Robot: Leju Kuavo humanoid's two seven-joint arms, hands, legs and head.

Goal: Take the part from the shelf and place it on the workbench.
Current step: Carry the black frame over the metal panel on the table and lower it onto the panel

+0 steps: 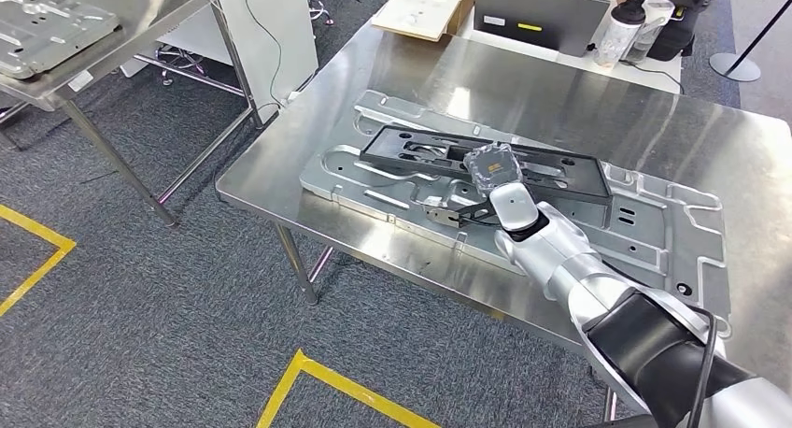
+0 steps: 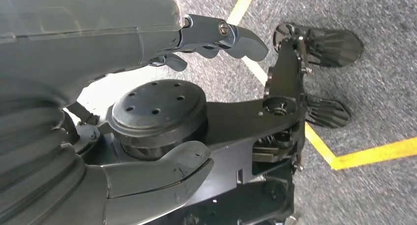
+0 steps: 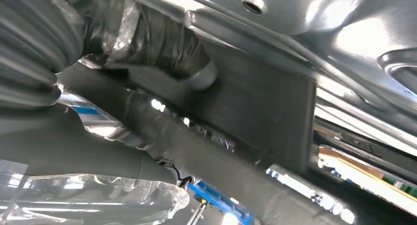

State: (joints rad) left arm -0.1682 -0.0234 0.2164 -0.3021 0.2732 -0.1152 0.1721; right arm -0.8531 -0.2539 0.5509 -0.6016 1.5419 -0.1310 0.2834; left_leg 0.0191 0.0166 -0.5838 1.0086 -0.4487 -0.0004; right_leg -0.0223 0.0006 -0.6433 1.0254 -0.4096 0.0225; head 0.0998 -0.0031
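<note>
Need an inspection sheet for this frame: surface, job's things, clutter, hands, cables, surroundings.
Surface: steel workbench, reflective, carrying a large stamped silver panel.
Job's things: black frame part is tilted, its near edge raised off the silver panel.
Clutter: open cardboard box, grey laptop and bottles at the far edge.
Hands: right hand grips the black part's near edge; left hand hangs over the floor, fingers apart, holding nothing.
Cables: a dark cable hangs beside the white cabinet.
Surroundings: grey carpet with yellow tape; second steel table with another silver panel.
</note>
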